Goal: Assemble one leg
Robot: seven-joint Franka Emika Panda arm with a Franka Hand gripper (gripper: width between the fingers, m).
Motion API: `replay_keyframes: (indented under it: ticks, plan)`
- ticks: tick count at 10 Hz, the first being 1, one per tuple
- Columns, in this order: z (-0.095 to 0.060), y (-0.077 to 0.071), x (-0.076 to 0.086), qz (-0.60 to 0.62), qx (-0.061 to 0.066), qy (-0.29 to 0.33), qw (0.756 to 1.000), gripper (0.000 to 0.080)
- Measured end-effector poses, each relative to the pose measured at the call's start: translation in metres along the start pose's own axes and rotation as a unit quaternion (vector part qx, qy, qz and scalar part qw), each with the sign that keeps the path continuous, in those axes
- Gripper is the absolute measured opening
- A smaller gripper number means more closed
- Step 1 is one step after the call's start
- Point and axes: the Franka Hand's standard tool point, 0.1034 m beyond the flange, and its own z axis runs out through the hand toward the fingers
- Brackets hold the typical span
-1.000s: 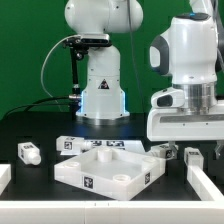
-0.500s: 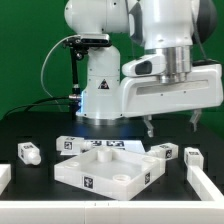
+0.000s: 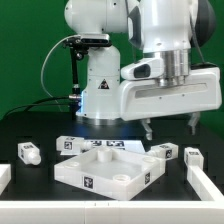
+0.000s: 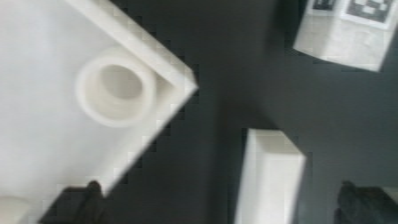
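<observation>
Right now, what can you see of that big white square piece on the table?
The square piece looks like white plastic, a shallow tray with a raised rim and round sockets near its corners. Black-and-white tags sit on its side walls. It lies flat on the black table, one corner turned toward the exterior camera. The open gripper hangs higher up, apart from it. A leg lies close beside it on the exterior view's right; contact unclear.

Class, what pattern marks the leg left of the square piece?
Black-and-white square tag on the leg; best in exterior view.
</observation>
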Motion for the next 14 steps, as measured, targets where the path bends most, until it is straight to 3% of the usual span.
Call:
replay_keyframes:
  ticks: [1, 3, 8, 10, 12, 13, 14]
  plan:
    - [-0.007, 0.026, 0.001, 0.005, -0.001, -0.002, 1.000, 0.0649]
    - [-0.011, 0.044, -0.007, 0.077, -0.005, -0.006, 0.997, 0.0649]
    - [-0.010, 0.051, -0.009, 0.083, -0.006, -0.007, 0.997, 0.0649]
    - [-0.011, 0.090, -0.022, 0.158, -0.014, -0.015, 0.987, 0.0649]
    - [-0.006, 0.133, -0.033, 0.183, -0.011, 0.000, 0.983, 0.0649]
    - [-0.002, 0.141, -0.037, 0.191, -0.014, 0.012, 0.981, 0.0649]
    - [-0.002, 0.132, -0.036, 0.189, -0.010, 0.006, 0.982, 0.0649]
